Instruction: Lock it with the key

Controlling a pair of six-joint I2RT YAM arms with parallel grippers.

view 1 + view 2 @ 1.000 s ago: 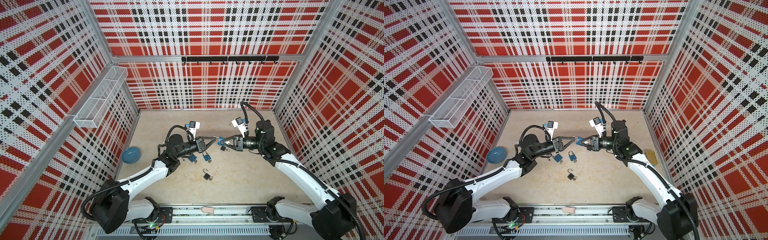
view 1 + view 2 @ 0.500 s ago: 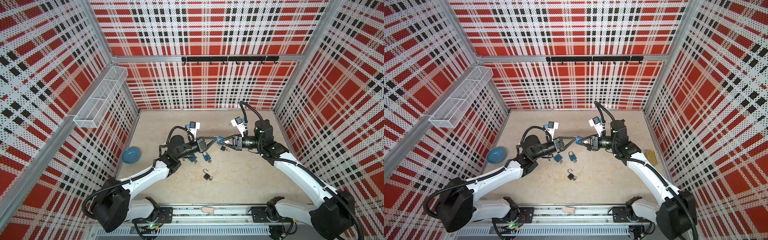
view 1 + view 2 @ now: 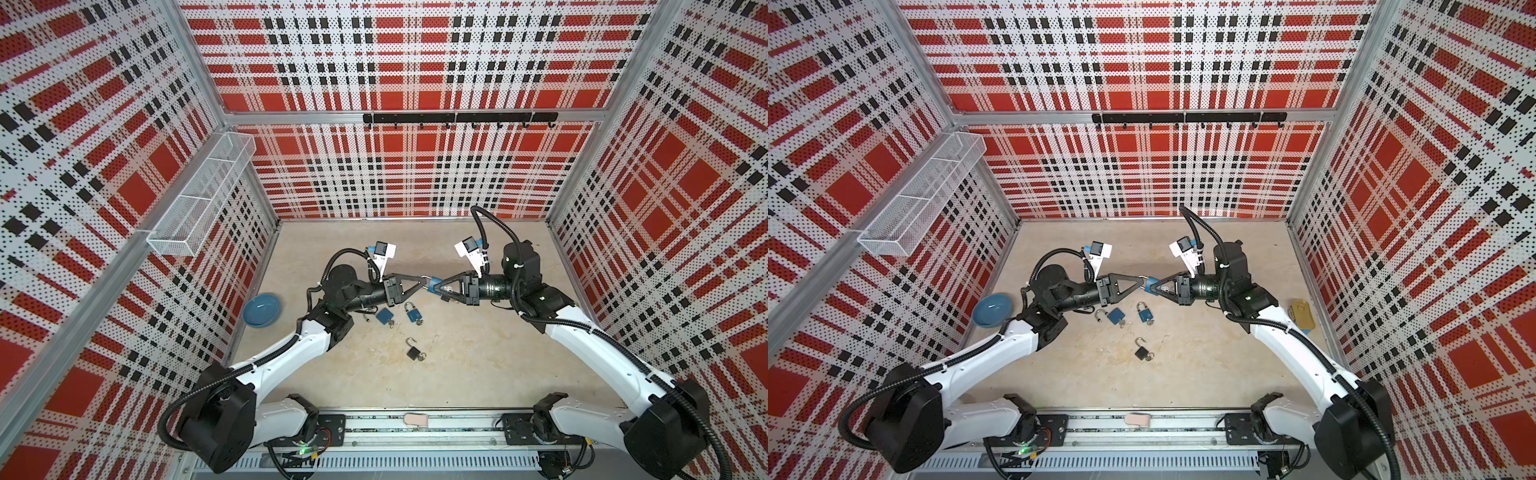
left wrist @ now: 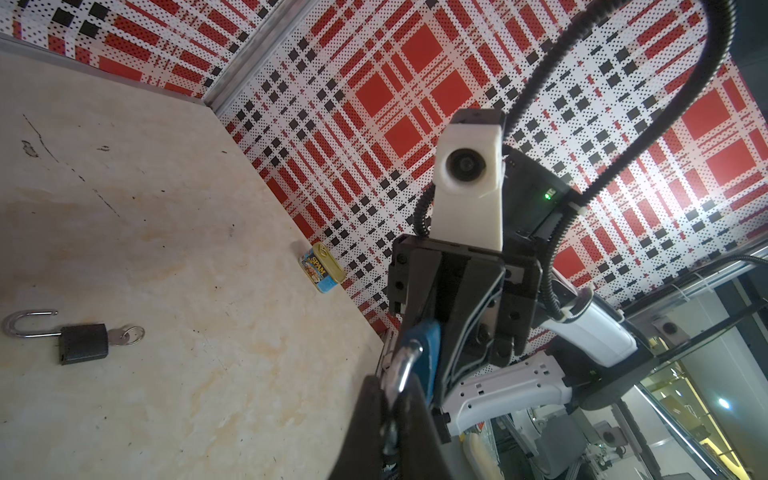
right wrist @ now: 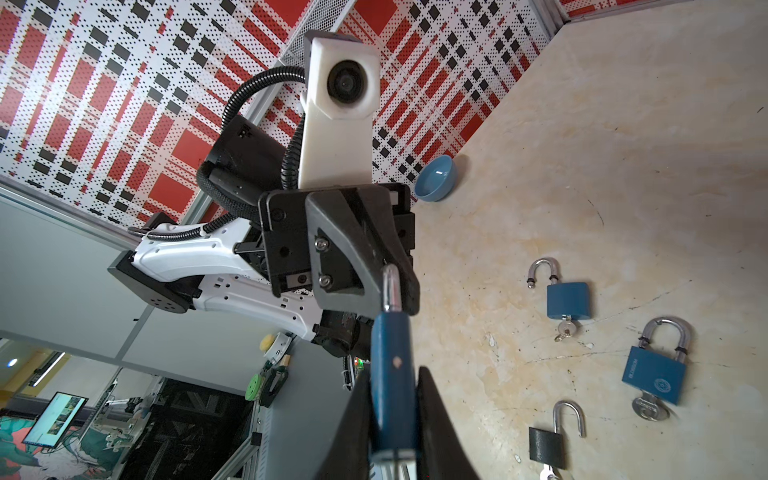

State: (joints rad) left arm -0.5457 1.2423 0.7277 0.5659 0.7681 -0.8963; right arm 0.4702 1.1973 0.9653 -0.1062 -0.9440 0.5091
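A blue padlock (image 3: 434, 285) hangs above the floor in mid-scene, held between both grippers in both top views. My right gripper (image 3: 437, 286) is shut on its blue body (image 5: 390, 365), one finger on each flat face. My left gripper (image 3: 425, 282) is shut on its silver shackle (image 4: 405, 365), which also shows as a silver shackle (image 5: 390, 286) in the right wrist view. A silvery bit shows at the body's underside, between the right fingers; I cannot tell if it is the key. In a top view the same padlock (image 3: 1151, 282) sits between left gripper (image 3: 1144, 282) and right gripper (image 3: 1157, 286).
On the floor below lie a blue padlock with open shackle and key (image 3: 384, 316), a blue padlock with raised shackle and key (image 3: 413, 313) and an open black padlock with key (image 3: 414, 353). A blue bowl (image 3: 262, 309) stands by the left wall, a Spam can (image 3: 1300, 313) by the right wall.
Both grips hold as before. The right arm has edged slightly towards the left one.
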